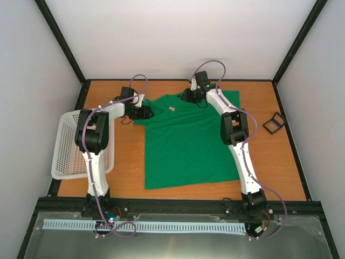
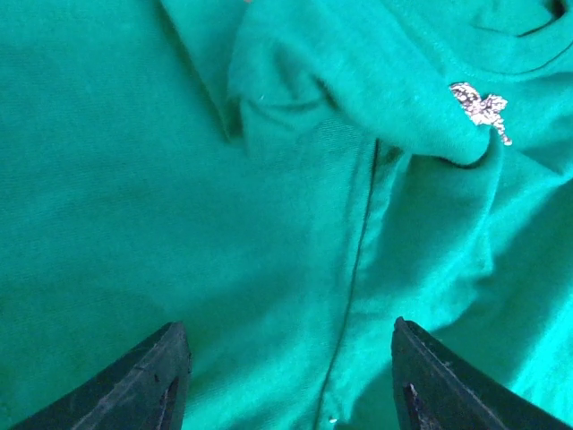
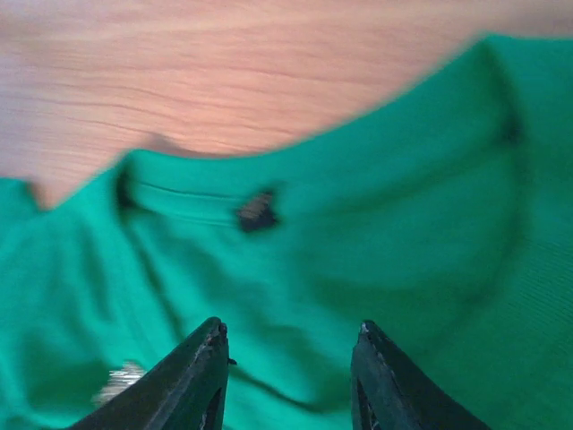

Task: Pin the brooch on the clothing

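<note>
Brooch (image 2: 481, 108) lies on green T-shirt (image 1: 183, 145), near neckline (image 3: 179, 199). Likely tiny, light, rigid; fabric soft, bunches. Take it by its edges. Left pincer (image 2: 288, 381) wide, empty; right pincer (image 3: 288, 372) parted, empty.

1. The overhead view is bright and evenly lit by diffuse light from above. The T-shirt (image 1: 183, 143) shows saturated green with no glare, and the bench (image 1: 269, 162) beside it carries only faint, soft-edged shadows.
2. That view is slightly soft, and the frame posts (image 1: 59, 40) behind the T-shirt splay outward toward the corners.
3. The left wrist view is sharp. The T-shirt's seam reads clearly, its folds hold dark shadows, and the brooch (image 2: 481, 109) on it glints white. The green leans toward teal.
4. The left pincer (image 2: 291, 367), below the T-shirt's seam, is dark and almost without detail.
5. The right wrist view is blurred throughout. The bench grain beyond the T-shirt's neckline is smeared, the collar label (image 3: 258, 211) is a dark smudge, and the brooch is a pale streak on the T-shirt beside the right pincer (image 3: 291, 358).
</note>
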Controlling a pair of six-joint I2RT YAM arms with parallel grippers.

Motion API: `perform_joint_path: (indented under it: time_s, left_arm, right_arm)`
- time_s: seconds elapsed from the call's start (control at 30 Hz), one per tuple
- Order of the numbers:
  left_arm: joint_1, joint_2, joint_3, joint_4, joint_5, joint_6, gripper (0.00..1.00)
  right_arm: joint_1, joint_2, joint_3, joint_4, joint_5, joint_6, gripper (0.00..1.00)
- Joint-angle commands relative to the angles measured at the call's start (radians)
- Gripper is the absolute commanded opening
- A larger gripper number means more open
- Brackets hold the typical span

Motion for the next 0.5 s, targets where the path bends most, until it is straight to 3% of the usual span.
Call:
perform_joint_path:
  time_s: [0.0,0.23,0.47]
  left_arm:
    - [0.047,0.003,-0.057,-0.091,-0.068,-0.054,0.63]
    - [0.097,0.049,0.031,-0.131,-0.068,-0.007,0.62]
    - [0.093,0.057,0.13,-0.15,0.023,0.042,0.64]
  right_arm:
    - [-0.009,0.016,0.01,-0.144,0.276,-0.01,0.37]
    - [-0.071,0.035,-0.015,-0.119,0.374,0.0,0.37]
    - [-0.072,0.021,0.098,-0.07,0.183,-0.141,0.44]
